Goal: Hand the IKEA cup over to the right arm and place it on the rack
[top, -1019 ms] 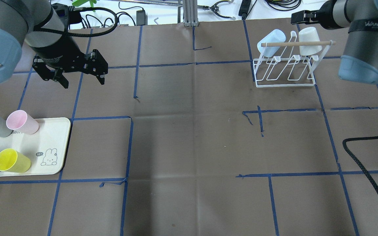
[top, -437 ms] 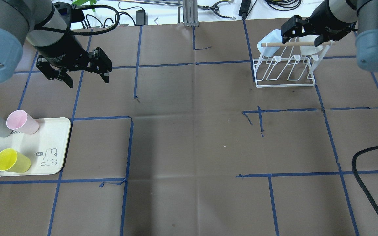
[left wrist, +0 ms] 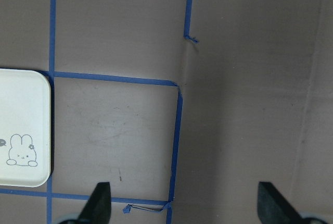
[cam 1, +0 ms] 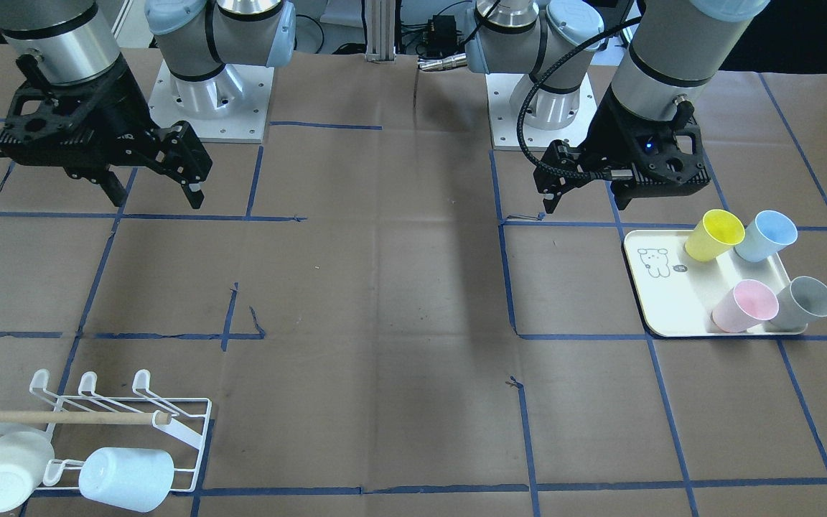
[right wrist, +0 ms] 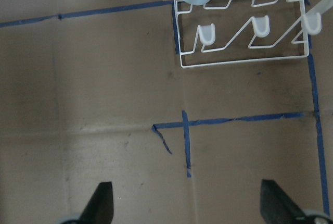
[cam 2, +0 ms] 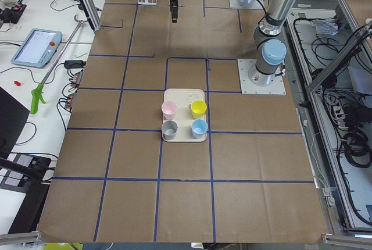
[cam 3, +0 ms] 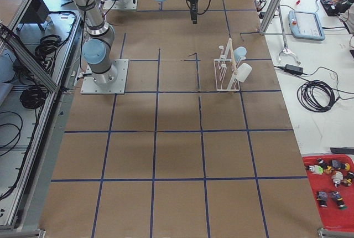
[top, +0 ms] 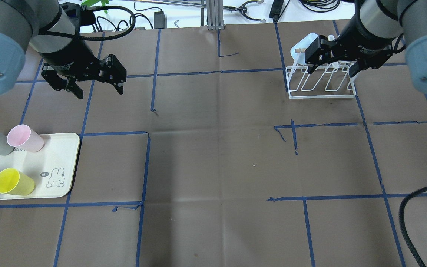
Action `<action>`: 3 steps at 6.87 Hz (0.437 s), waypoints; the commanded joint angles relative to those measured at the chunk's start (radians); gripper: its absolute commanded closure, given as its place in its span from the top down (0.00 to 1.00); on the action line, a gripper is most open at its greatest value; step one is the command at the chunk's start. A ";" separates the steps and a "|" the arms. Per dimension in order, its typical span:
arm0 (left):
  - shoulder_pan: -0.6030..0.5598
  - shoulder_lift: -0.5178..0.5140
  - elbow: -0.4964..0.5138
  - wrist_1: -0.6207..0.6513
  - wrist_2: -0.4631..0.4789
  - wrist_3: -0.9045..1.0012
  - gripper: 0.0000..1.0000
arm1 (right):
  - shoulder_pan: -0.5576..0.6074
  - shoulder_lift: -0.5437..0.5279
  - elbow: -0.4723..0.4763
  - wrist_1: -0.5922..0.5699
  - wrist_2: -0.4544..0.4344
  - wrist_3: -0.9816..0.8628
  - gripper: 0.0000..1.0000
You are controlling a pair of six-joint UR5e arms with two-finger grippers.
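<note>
Right gripper [top: 332, 70] has swung over the bare table beside the rack [top: 321, 97], pointing down, spread wide; left gripper [top: 98, 92] likewise wide.

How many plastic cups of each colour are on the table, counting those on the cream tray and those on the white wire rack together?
Pale blue plastic cups: 2
Yellow plastic cup: 1
Pink plastic cup: 1
Grey plastic cup: 1
White plastic cup: 1
Total: 6

No legible text or labels
</note>
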 commanded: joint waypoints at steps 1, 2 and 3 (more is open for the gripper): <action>0.001 0.001 0.000 -0.001 0.000 0.001 1.00 | 0.029 -0.008 -0.023 0.104 -0.017 0.014 1.00; 0.001 0.001 0.000 -0.001 0.000 0.001 1.00 | 0.031 0.000 -0.046 0.112 -0.019 0.023 1.00; 0.001 0.001 0.000 -0.001 0.000 0.001 1.00 | 0.031 -0.002 -0.049 0.129 -0.027 0.032 1.00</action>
